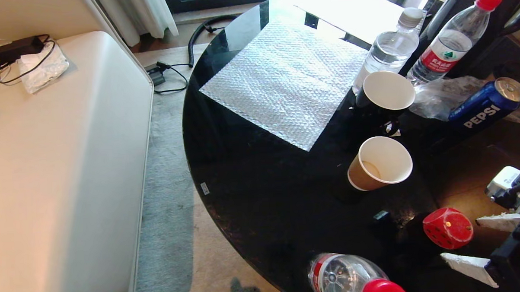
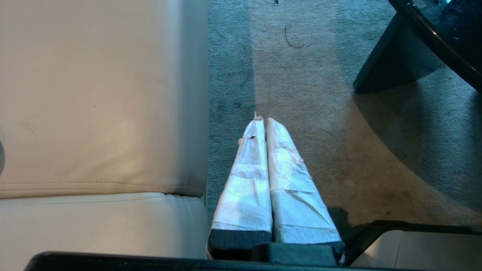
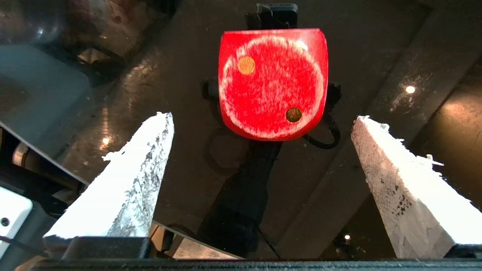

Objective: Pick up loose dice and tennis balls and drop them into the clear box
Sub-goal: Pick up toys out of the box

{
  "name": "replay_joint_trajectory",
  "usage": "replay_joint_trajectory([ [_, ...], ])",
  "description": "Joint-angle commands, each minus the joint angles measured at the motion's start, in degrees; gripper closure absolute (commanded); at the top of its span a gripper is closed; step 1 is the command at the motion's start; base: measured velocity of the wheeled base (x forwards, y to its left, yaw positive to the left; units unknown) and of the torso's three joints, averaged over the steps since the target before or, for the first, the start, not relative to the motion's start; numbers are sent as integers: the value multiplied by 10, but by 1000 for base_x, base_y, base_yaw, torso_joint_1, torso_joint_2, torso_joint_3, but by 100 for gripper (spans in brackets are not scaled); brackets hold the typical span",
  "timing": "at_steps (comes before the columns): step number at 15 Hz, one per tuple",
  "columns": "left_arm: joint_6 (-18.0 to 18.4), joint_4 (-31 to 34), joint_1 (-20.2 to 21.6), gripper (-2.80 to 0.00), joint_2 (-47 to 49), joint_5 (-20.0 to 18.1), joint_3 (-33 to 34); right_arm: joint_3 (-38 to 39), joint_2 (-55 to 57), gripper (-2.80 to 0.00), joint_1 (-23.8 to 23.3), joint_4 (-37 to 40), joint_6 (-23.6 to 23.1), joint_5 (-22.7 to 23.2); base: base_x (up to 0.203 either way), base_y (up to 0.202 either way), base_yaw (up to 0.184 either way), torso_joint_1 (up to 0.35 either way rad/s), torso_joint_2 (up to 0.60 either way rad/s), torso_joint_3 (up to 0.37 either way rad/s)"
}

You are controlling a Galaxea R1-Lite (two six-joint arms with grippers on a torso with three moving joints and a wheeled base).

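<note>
The right gripper (image 3: 261, 120) stands with its two white-wrapped fingers (image 3: 128, 180) spread wide and nothing between them, low over the black glass table (image 1: 262, 198) at its near right edge. Straight ahead of that gap, centred between the tips and just beyond them, sits the red die (image 3: 272, 82), resting on the glass with its two-pip face turned up. As a round-cornered cube it has no long axis to favour; its side faces look roughly square to the fingers, so I would judge that a short push forward and down would put one pad on each flank.

From the head view the red die (image 1: 448, 228) lies just left of the right gripper (image 1: 462, 238), with a brown paper cup (image 1: 381, 163) further back on the table.

The left gripper (image 2: 263, 122) hangs pressed shut over the carpet (image 2: 301, 94) beside a cream sofa (image 2: 101, 94), well away from the die. The right arm is clearly the nearer one. No clear box or tennis ball shows in any view.
</note>
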Motion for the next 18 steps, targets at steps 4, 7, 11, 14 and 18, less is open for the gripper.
replay_joint_trajectory([
  [4, 0, 0, 0, 0, 0, 0, 1, 2, 35, -280, 0, -14, -11, 0, 0, 0, 0, 0, 0, 0],
  [7, 0, 0, 0, 0, 0, 0, 0, 5, 65, -280, 0, -65, -10, 3, 0, 0, 0, 0, 0, 0],
  [11, 0, 0, 0, 0, 0, 0, 0, 2, 91, -280, 0, -66, -7, 4, 0, 0, 0, 0, 0, 0],
  [14, 0, 0, 0, 0, 0, 0, 1, -3, 89, -280, 0, -65, -9, 4, 0, 0, 0, 0, 0, 0],
  [18, 0, 0, 0, 0, 0, 0, 1, -11, 82, -280, 0, -66, -7, 0, 0, 0, 0, 0, 0, 0],
])
